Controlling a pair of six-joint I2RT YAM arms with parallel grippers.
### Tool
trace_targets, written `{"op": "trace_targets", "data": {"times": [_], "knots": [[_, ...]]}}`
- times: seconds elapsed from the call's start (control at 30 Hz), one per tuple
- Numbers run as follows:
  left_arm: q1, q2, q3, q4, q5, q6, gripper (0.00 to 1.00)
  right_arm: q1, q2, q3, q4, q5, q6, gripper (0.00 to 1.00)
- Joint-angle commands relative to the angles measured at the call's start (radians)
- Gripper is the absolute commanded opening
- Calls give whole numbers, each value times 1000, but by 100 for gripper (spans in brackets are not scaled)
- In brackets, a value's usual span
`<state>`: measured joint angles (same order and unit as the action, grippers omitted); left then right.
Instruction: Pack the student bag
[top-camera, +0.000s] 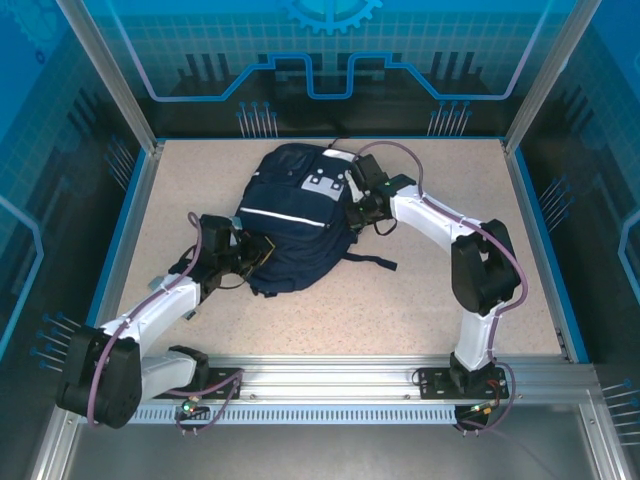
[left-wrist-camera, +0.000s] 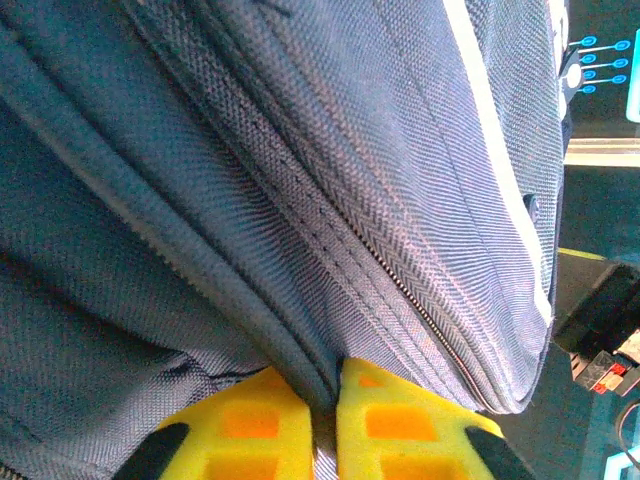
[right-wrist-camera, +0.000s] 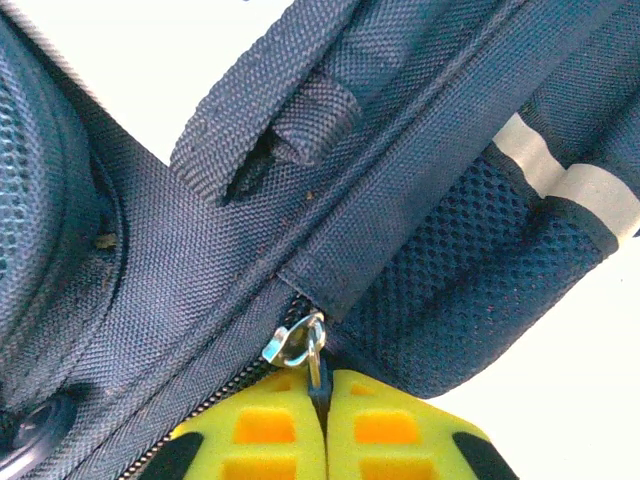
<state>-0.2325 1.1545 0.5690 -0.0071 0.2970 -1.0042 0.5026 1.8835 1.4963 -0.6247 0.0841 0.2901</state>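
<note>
Now | student bag (top-camera: 295, 225) flat mid-table, long axis near-to-far, patch end far-right | right gripper (right-wrist-camera: 322, 385) pinched tight on zipper pull (right-wrist-camera: 297, 342) midway along bag's right side, so nearer the zip | left gripper (left-wrist-camera: 322, 385) clamped narrow on piping seam (left-wrist-camera: 190, 285), bag's near-left side, likely bracing | overhead gives placement; wrist views give each grip.

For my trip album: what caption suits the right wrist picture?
Right gripper pinches the zipper pull on the navy bag.
</note>
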Motion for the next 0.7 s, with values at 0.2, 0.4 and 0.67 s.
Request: {"op": "trace_targets", "data": {"times": [0.2,0.4,0.67], "knots": [[12,-55,135,-308,18,237,53,-75,-173,-101,37,-236,-33,65],[11,-67,227,-390,-58,324,58,-78,-215,-148,133,-434,-10,76],[9,8,286,-320,-60,313,61,-35,-98,-53,166,-515,-8,81]]}}
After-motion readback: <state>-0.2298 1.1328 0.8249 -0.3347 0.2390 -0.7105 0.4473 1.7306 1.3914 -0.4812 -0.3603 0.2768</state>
